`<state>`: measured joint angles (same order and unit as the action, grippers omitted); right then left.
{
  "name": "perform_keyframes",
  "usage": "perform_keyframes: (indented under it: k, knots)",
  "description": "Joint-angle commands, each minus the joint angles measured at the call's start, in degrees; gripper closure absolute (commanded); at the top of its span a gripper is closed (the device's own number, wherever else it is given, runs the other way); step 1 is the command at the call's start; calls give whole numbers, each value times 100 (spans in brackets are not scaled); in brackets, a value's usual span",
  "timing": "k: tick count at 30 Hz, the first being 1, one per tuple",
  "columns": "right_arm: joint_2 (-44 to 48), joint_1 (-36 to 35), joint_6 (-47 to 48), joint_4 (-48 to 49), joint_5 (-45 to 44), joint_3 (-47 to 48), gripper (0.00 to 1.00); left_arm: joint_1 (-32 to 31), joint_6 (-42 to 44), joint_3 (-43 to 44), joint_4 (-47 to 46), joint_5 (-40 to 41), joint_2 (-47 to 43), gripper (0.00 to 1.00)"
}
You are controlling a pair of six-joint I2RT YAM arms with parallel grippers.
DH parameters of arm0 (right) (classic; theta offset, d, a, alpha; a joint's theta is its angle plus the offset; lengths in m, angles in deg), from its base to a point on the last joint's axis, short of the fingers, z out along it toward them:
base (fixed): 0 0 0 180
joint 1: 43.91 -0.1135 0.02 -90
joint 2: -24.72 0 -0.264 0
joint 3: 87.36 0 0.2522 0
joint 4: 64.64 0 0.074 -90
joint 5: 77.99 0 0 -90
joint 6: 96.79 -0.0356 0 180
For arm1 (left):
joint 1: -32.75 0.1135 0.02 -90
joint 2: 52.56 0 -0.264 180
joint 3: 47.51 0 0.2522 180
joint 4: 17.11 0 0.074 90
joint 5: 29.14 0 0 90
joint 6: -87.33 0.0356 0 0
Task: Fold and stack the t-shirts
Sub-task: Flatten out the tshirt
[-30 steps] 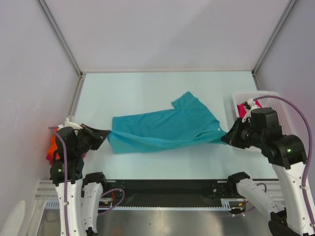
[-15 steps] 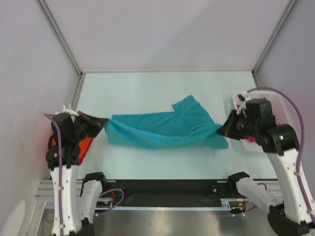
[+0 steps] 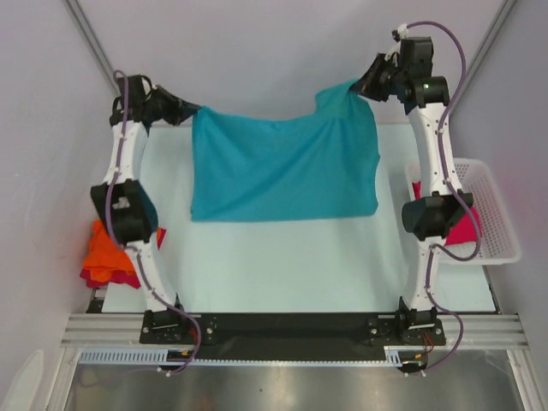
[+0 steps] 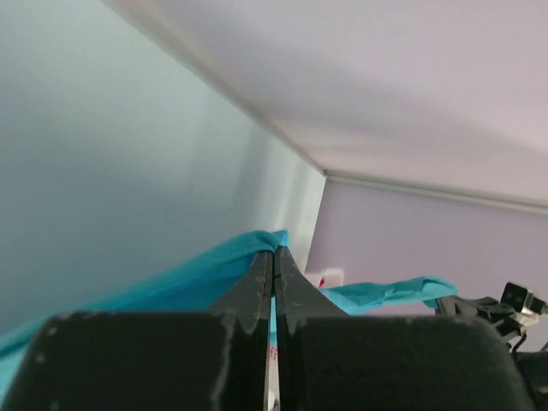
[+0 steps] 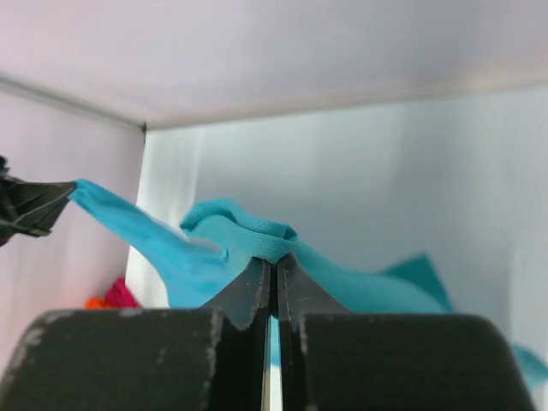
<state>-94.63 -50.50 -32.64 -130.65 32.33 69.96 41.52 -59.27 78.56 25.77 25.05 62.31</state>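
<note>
Step in hand, as I judge it: spreading one shirt out ahead of folding. No fold is made in it yet.

The table (image 3: 282, 265) fills the middle of the top view. Its near half lies bare below the raised cloth.

The teal t-shirt (image 3: 282, 167) is the largest item. It hangs as a broad sheet across the upper centre of the frame, stretched between the two arms. Its top edge sags slightly in the middle. Its lower hem runs level across mid-frame; I cannot tell whether the hem touches the table.

The white lattice basket (image 3: 501, 214) sits at the right edge, with a magenta-pink shirt (image 3: 467, 229) in it, partly behind the right arm. At the left edge, an orange shirt (image 3: 107, 248) lies bunched over a dark red shirt (image 3: 94, 276).

The left gripper (image 3: 187, 110) is at upper left, jaws pressed together on the shirt's left top corner. The left wrist view confirms it: teal cloth is pinched at the tips of the left gripper (image 4: 274, 253). The right gripper (image 3: 364, 84) is at upper right, jaws likewise clamped on a bunched fold of the right top corner, as the right wrist view shows at the right gripper (image 5: 274, 257).

Next move, in my judgement: lower both arms together, keeping the top edge taut so the shirt lies flat and unwrinkled. Uneven lowering risks creases.

Writing: none readable. I see no brand mark or neck label in any view.
</note>
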Motion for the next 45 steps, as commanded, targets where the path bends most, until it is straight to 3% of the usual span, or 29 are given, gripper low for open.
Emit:
perform_keyframes:
  k: [1,2,4,9,14,19,28,37,45]
  knots:
    - [-1045,438,-419,125,402,1684,100,-43,-622,2431,67,-979,1571,100]
    - [-968,500,-473,719,464,1083,100,-43,-703,3158,32,-1041,1939,100]
    - [-635,615,-509,1241,473,534,100,-8,-1009,3402,-615,-1252,1969,100]
    - [-327,764,-9,1269,149,769,100,115,-888,2375,-2364,-1157,768,100]
    - [60,852,10,1613,95,962,100,256,-967,2918,-2885,-1323,476,100]
    - [465,756,176,1735,157,657,100,291,-897,2621,-3264,-1349,-25,100]
    - [176,677,598,1155,455,-328,100,291,-862,74,-3624,-1516,-448,100]
    - [113,431,730,971,517,-812,100,300,-879,-832,-3940,-1709,-474,100]
    - [1613,44,888,1129,201,-2841,100,335,-748,-2028,-4126,-1745,-1264,100]
